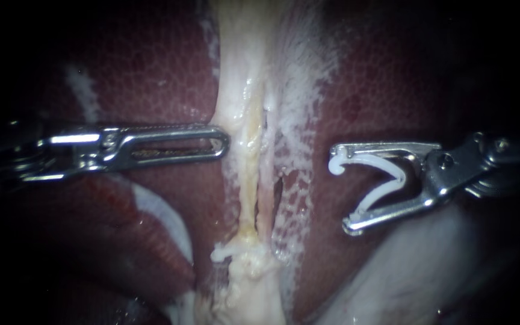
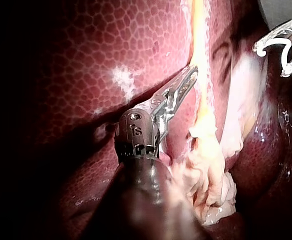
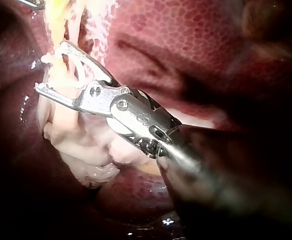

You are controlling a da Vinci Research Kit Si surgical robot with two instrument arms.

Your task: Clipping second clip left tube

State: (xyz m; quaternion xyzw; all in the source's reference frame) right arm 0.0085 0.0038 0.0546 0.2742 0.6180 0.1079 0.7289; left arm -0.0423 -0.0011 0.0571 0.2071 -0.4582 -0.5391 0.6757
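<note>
our left instrument (image 1: 221, 143) has its jaws lying together with nothing seen between them. their tip rests against the near edge of the left tube (image 1: 247, 180), a pale yellow strand that runs across the dark red liver (image 1: 151, 78). in the left wrist view that same tip meets the strand's edge, and we cannot tell whether it pinches any of it. our right instrument (image 1: 339, 188) stands on the far side of the tube, its jaws spread wide and bearing from both sides on a white loaded clip (image 1: 401, 179). the clip is open in a v, and its mouth and hooked end face the tube. it does not touch the tube: a strip of liver and a lacy white band of tissue lie between the right jaws' tips and the strand. so the tube sits between the two instruments, touching the left tip and apart from the right one. farther along the tube, off to the side of both pairs of jaws, what looks like a small white clip on the tube (image 1: 230, 250) crosses it, just before the strand widens into a lumpy pale mass. in the right wrist view the open clip hangs just beside the yellow strand, between the spread jaws.
</note>
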